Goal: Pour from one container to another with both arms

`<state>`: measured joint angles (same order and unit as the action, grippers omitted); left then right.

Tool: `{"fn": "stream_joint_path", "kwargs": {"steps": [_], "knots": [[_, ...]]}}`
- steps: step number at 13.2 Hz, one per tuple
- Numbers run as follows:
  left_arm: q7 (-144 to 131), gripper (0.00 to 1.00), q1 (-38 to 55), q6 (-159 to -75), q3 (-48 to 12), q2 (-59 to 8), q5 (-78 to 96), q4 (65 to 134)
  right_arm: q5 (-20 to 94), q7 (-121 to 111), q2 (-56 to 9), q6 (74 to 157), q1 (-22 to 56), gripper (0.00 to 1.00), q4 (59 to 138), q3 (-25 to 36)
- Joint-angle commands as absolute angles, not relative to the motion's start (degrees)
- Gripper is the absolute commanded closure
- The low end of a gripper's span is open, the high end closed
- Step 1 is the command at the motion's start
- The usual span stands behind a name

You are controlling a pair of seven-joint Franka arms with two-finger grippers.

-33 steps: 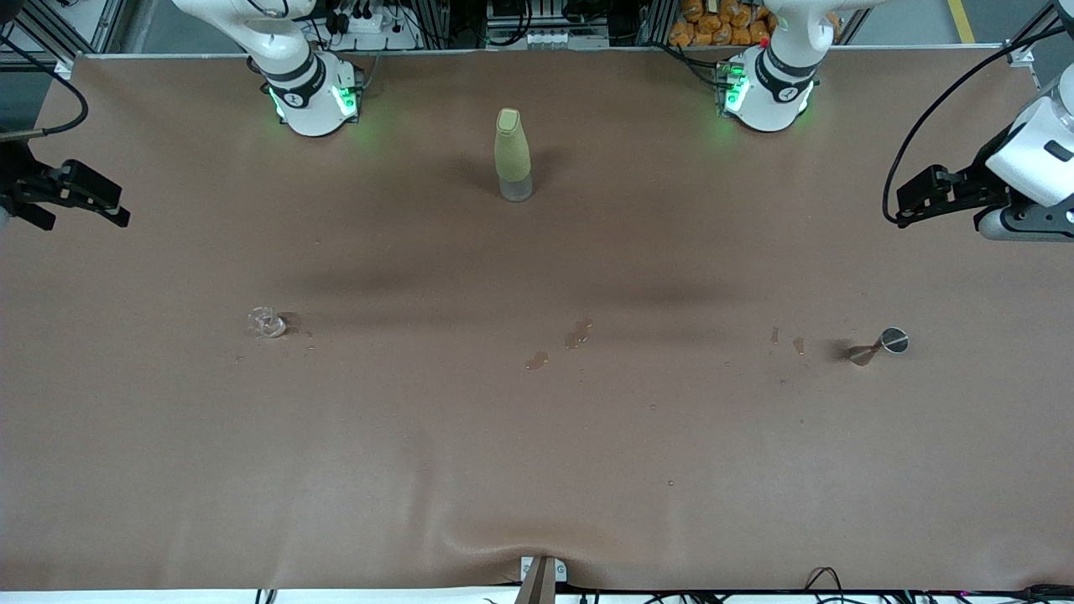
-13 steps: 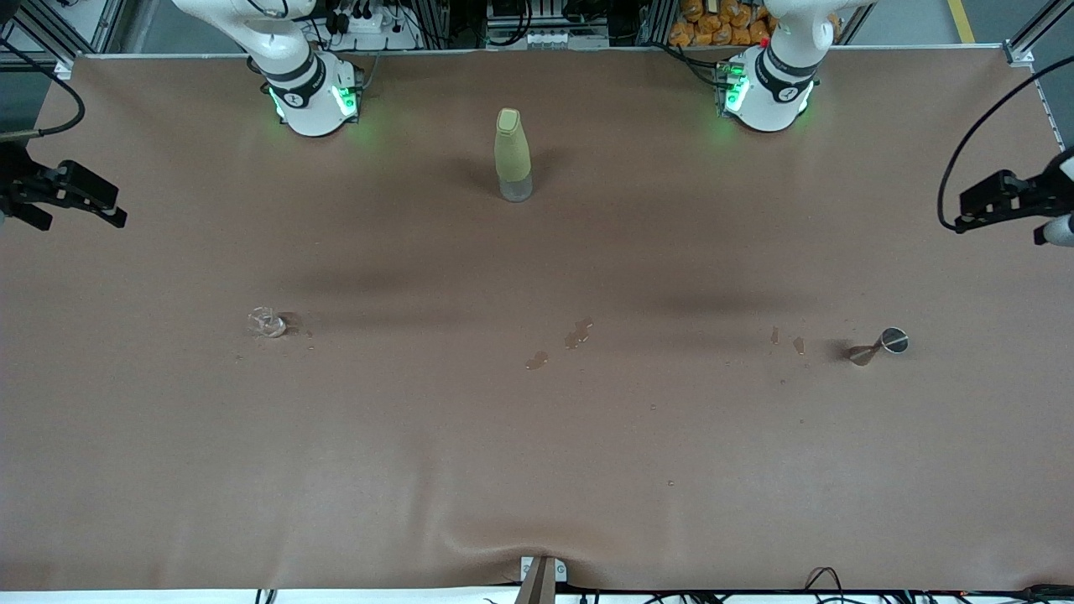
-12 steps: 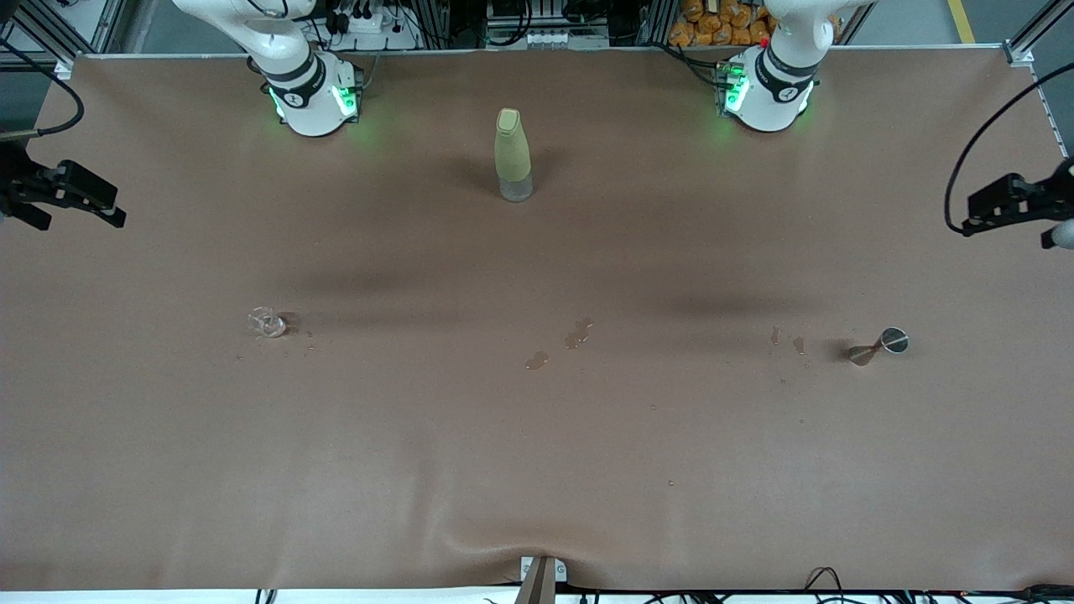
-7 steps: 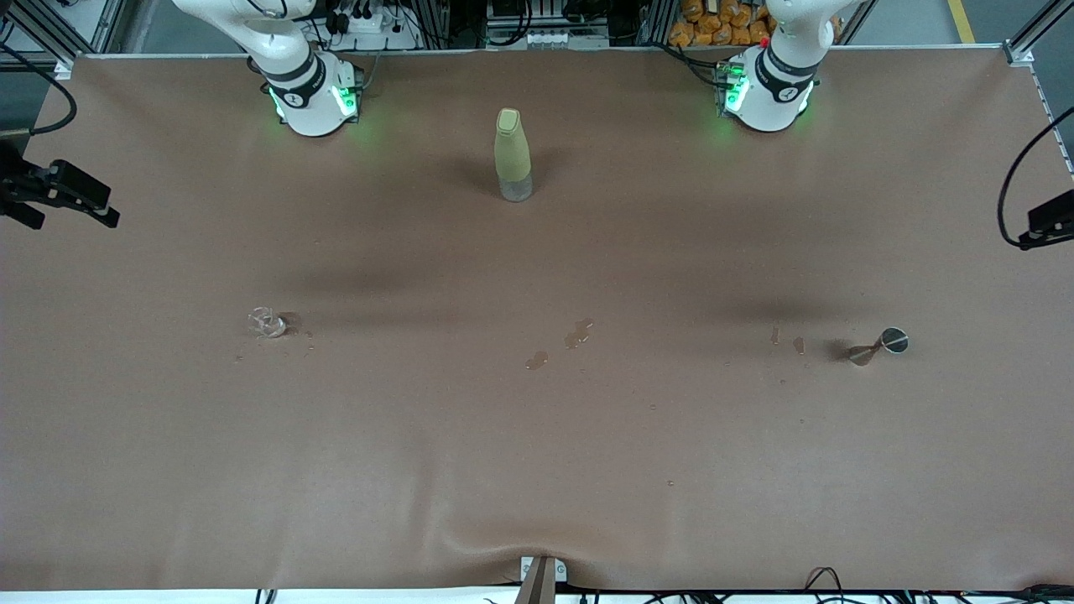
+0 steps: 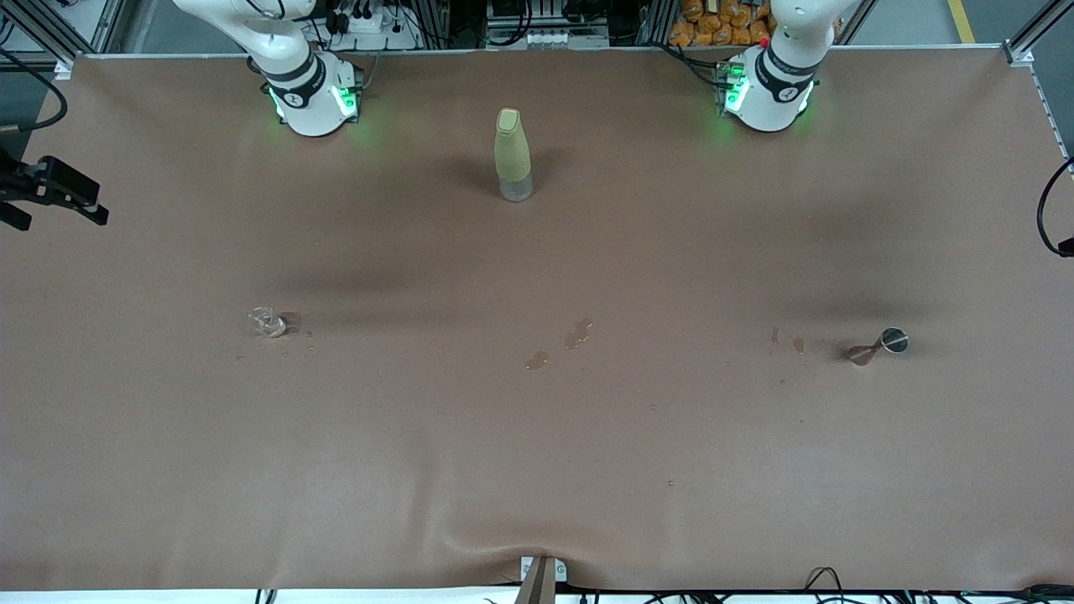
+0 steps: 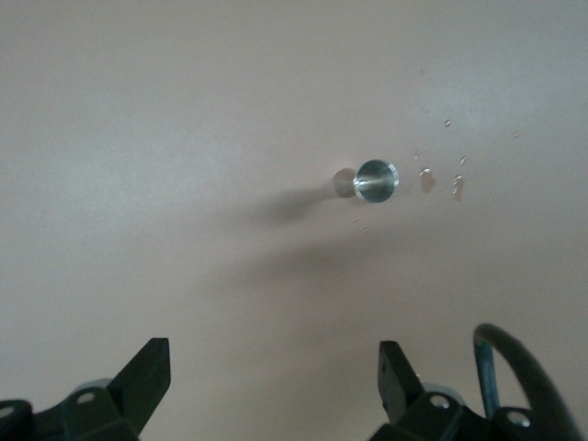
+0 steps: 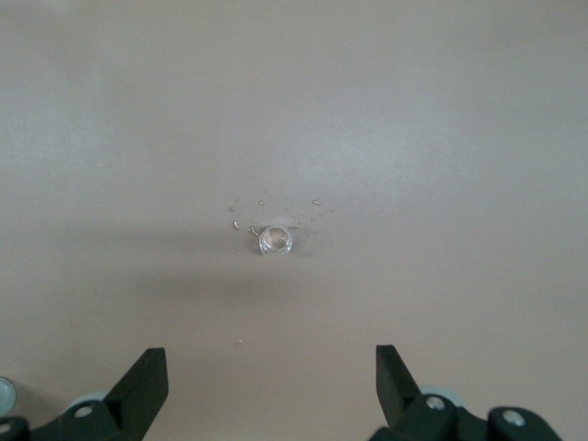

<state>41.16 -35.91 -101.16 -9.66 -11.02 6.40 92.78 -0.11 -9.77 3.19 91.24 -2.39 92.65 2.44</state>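
The tiny silver metal cup stands on the brown table toward the left arm's end. In the left wrist view the silver cup lies well ahead of my left gripper, which is open, empty and high over the table. The clear glass cup stands toward the right arm's end. In the right wrist view the glass cup sits ahead of my open, empty right gripper. The right gripper shows at the front view's edge; the left gripper is outside that view.
A tall yellow-green bottle stands between the two arm bases, farther from the front camera than both cups. Small spilled drops lie mid-table, more drops beside the silver cup, and fine droplets round the glass cup.
The left arm has swung outward past its end of the table, leaving the front view. The right gripper has drifted slightly outward. Both cups and the bottle have stayed put.
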Motion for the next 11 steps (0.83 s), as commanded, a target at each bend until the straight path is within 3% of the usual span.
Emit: {"fn": "stream_joint_path", "kwargs": {"steps": [1,11], "knots": [[43.07,0.00,-37.95,-102.74,-10.37,-13.61,8.34,91.05,-3.68,-21.10,2.55,90.35,-2.99,0.00,90.97,2.02],[55.95,0.00,-38.85,-103.80,-10.37,-19.68,11.25,91.06,-3.60,-62.71,2.73,90.35,-10.27,0.00,91.14,2.29]]}}
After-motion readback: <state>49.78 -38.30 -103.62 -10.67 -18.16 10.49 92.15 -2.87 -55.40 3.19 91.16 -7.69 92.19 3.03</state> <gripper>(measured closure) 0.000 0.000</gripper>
